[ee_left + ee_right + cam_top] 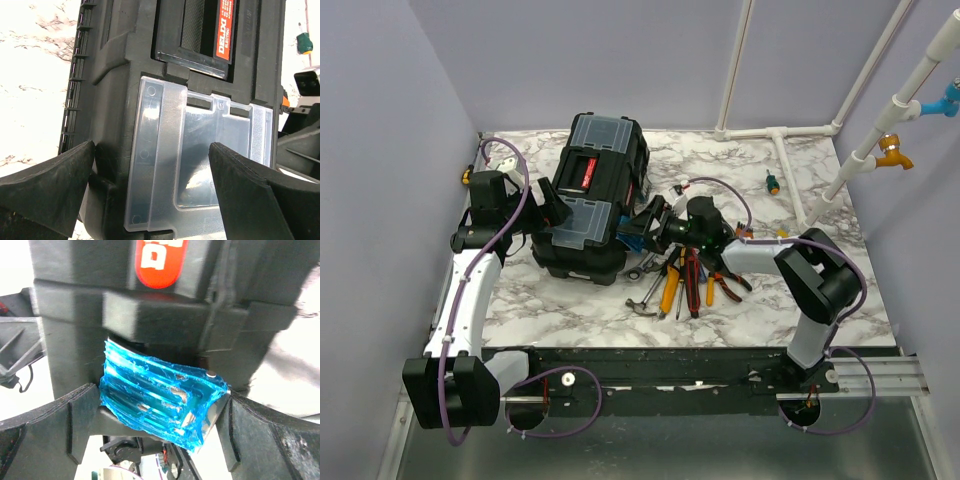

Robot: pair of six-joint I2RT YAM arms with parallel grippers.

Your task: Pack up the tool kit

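Observation:
The black toolbox [592, 190] with a red label and clear lid compartments stands closed on the table's left half. My left gripper [552, 208] is open at its left end. In the left wrist view [152, 145] the jaws straddle a clear compartment lid [200, 145] without gripping it. My right gripper [648, 222] is at the box's right side, open around a shiny metal piece wrapped in blue film [160, 397] right below the box's black latch block [150, 315]. Loose tools [682, 280] lie on the table beside the right arm.
Pliers, a hammer [645, 300] and screwdrivers lie in a heap right of the toolbox. A small green screwdriver [773, 183] lies at the back right near white pipes [790, 150]. A yellow fitting [467, 178] sits at the right wall.

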